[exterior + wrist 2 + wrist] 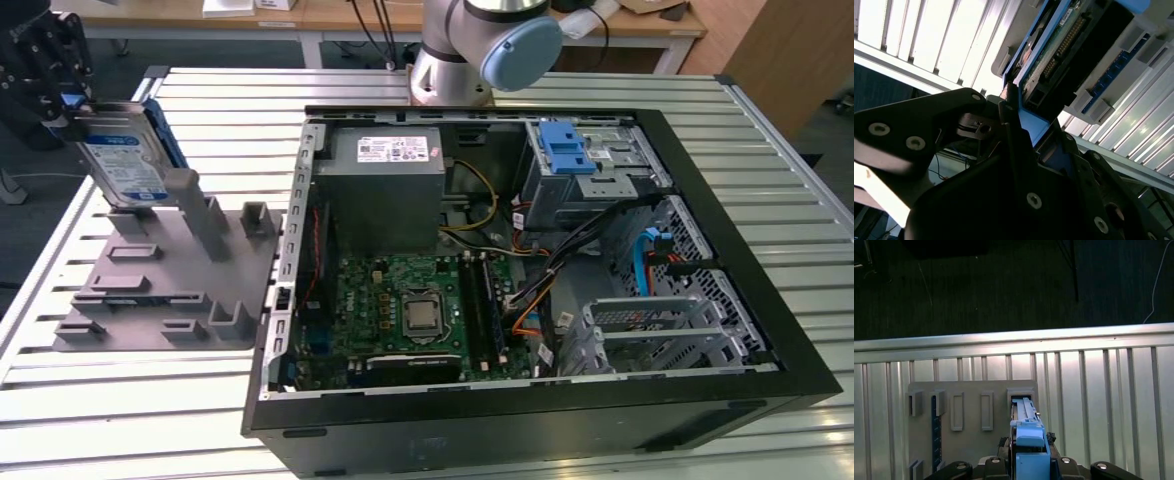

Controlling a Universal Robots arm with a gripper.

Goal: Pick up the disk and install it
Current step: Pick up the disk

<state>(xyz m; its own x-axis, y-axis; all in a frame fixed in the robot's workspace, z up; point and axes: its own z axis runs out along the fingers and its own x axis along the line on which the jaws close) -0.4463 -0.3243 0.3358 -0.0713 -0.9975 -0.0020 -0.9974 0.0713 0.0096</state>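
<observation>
In the upper left of the exterior view, the black end effector is clamped on the top edge of the disk. The disk hangs upright with its white-and-blue label facing the camera and its blue carrier frame showing along the far edge. Its lower end is at the posts of a grey slotted fixture lying on the slatted metal counter; whether it has cleared the slot cannot be told.

In the second wrist view the dark fingers are closed tight against the blue frame, with the green circuit board on the disk's underside running away from them. In the first wrist view the blue carrier of the disk sits between the finger mounts, over one of the slots of the fixture.

Toward the exterior view's right, the open computer case lies on its side on the counter, well apart from the disk. Inside it are a grey power supply, a green motherboard and a blue latch on the drive cage. The arm's base stands behind the case.
</observation>
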